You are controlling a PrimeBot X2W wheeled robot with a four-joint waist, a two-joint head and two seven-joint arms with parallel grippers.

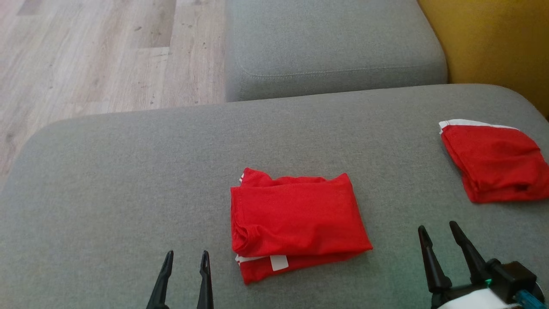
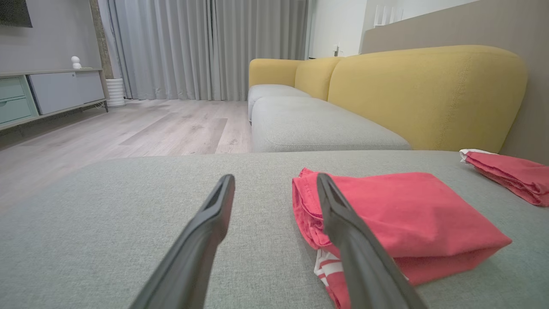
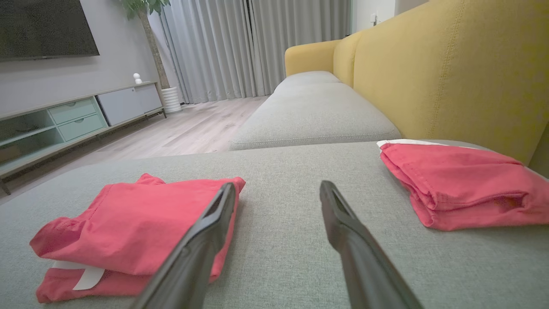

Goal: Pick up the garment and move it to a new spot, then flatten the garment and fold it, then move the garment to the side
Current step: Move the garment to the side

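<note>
The red garment lies folded in the middle of the gray sofa. The left fingers and right fingers sit near it, one on each side. Both are spread apart and empty, likely ready to carry it right, beside the other garment.

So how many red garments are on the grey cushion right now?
2. One folded garment lies in the middle of the cushion; the second garment sits at its right edge, by the yellow backrest. None seems hidden.

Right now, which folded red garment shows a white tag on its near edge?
The centre garment on the grey cushion; the right-hand garment has white along its far edge instead.
</note>
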